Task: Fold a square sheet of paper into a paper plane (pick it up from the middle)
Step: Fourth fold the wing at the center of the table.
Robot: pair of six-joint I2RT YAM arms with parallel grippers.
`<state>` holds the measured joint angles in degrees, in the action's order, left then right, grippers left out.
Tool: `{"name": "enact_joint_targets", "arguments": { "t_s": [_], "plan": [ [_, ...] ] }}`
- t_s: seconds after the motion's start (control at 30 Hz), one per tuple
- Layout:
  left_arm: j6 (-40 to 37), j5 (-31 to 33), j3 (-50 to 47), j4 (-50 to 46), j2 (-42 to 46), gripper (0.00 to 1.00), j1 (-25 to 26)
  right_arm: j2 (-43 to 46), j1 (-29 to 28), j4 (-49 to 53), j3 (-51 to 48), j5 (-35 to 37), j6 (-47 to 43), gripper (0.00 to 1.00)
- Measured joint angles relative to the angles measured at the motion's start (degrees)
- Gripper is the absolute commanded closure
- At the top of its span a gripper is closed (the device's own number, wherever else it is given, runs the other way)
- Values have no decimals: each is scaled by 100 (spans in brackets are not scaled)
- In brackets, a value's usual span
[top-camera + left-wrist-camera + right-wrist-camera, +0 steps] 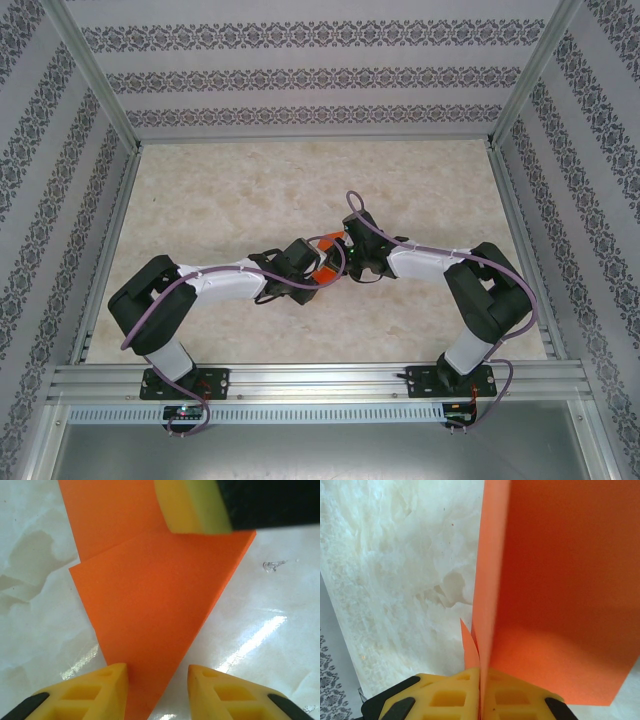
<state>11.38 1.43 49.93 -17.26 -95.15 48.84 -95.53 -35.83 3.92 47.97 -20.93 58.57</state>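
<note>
Yellow fingers (445, 695) of the right gripper (481, 677) are pressed together on a fold of the orange paper sheet (560, 595), so that gripper is clamped on it. Opposite the right gripper, the left gripper (157, 671) has its fingers parted, astride the sheet's pointed end and pinching nothing. The sheet lies on the table (280, 630) between them, one end caught in the right gripper. The step looks like setting a crease on the half-made plane. I would use the right gripper's firm clamp as the anchor, bring the left gripper's fingers square onto the point, and close slowly, since paper this thin likely buckles or slips if dragged. It is plain, bright orange and matte, with a triangular flap overlapping a narrower strip and crisp straight edges. Beside the right gripper one layer stands up on edge.
</note>
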Motion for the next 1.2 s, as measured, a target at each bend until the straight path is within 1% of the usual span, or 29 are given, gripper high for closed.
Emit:
{"name": "enact_joint_targets", "arguments": {
  "t_s": [0.4,0.53,0.73,0.87,0.97,1.07,1.2],
  "plan": [
    [-46,133,0,-9,0,62,37,0,0,0,0,-20,2,92],
    [-68,212,0,-20,0,68,48,0,0,-2,0,-20,2,92],
    [-101,236,0,-22,0,80,52,0,0,0,0,-20,2,92],
    [-105,256,0,-20,0,87,72,0,24,7,0,-20,0,88],
    [-105,267,4,-20,0,91,74,0,37,44,0,-20,-2,84],
    [-107,299,17,-26,0,93,74,0,37,72,0,-17,-15,84],
    [-105,304,37,-42,0,96,74,0,50,144,11,-17,-68,77]
  ]
}}
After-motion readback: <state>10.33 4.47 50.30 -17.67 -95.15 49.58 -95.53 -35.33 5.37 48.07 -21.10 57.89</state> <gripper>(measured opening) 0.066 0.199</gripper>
